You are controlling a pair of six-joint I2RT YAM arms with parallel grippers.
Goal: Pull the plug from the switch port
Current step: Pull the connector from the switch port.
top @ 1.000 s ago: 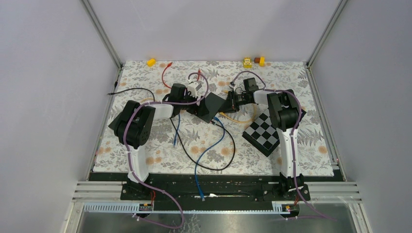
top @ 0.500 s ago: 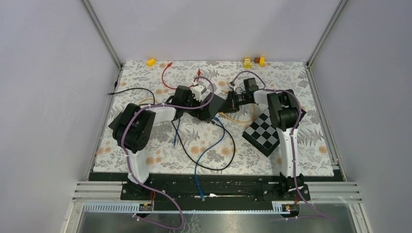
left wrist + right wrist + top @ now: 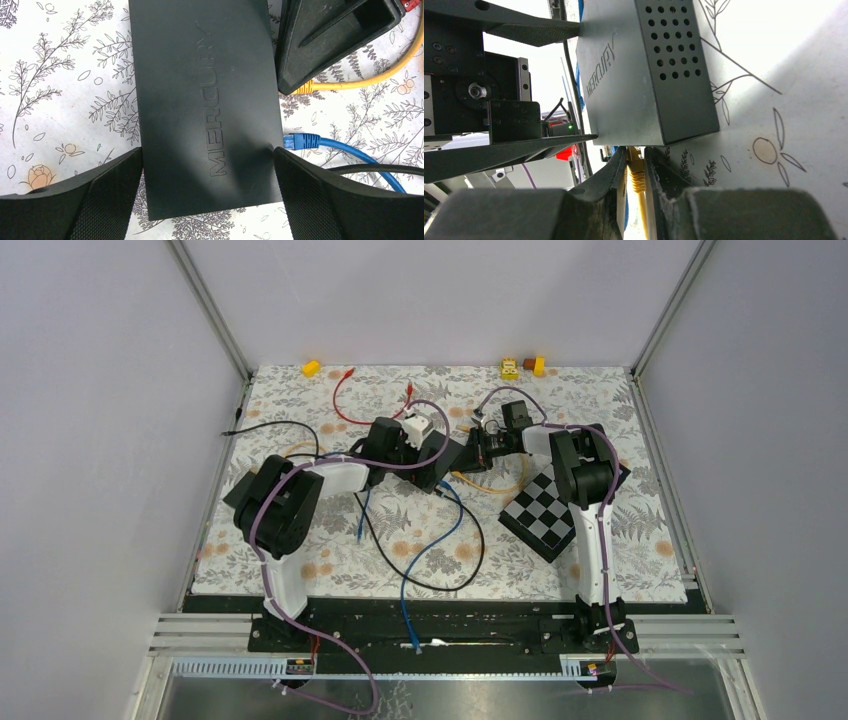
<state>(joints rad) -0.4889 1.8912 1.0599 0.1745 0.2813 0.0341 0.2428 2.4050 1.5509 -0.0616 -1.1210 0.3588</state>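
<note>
Fingers [image 3: 661,185] of the right gripper [image 3: 635,154] are clenched on the yellow plug [image 3: 638,176], one on each side. The plug's tip is right at the edge of the black switch [image 3: 639,75]; whether it is seated in a port can't be seen. One yellow cable [image 3: 360,80] trails from under that gripper and curves off to the right.

Over to the left gripper [image 3: 207,155]: its two fingers [image 3: 75,200] straddle the switch, open on either side of the box, MERCURY lettering face up.

So that's one switch, flat on the floral mat [image 3: 640,530], mid-table and toward the far half. It sits between two grippers, the left arm reaching in from the left, the right arm from the right.

One blue plug [image 3: 300,141] lies just beside the same side of the switch as the yellow one, nearer the arms; contact I can't call.

Wider out, overhead:
- Two blue cable runs [image 3: 405,605] come toward the near edge.
- A black cable loop [image 3: 440,589] crosses them.
- One red lead lies toward the far side.
- One checkerboard [image 3: 540,518] lies by the right arm.
- Three small yellow blocks [image 3: 312,368] line the far edge, one left and two right.
</note>
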